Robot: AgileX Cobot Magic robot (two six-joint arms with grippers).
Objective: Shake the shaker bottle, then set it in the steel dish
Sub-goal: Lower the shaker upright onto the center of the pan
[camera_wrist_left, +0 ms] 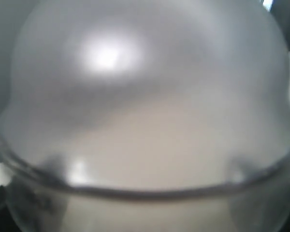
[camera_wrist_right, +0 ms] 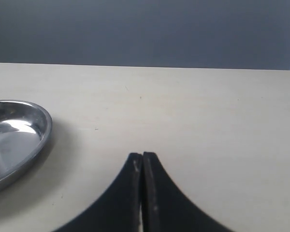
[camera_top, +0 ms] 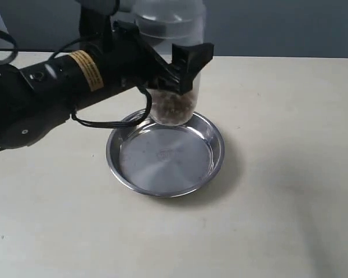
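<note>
Bottle [camera_wrist_left: 145, 116] is right up at the L wrist cam. Its frosted dome fills that view, so just the black fingertips show at the lower left and right edges.

From the outside cam, the L gripper [camera_top: 165, 63] is closed on the bottle's middle, w/ one black finger in front and the rest behind. The bottle stands straight, long axis up & down, cap end out of frame at the top. Brown bits [camera_top: 171, 107] sit in a heap at its bottom.

The dish [camera_top: 162, 159] lies flat on the table [camera_top: 290, 191], just under & a bit nearer the cam than the bottle. The bottle's bottom hangs over the dish's far side. Can't tell if it touches the rim; it looks lifted. Nothing is in the dish, just shine.

So I think the next move is mostly down, plus a small slide toward the dish's middle, keeping the bottle straight so it lands flat.

The R gripper [camera_wrist_right: 143, 164] is closed, tips touching, holding nothing. It sits low over the table, well off to the side of the dish. The L arm has the job.
</note>
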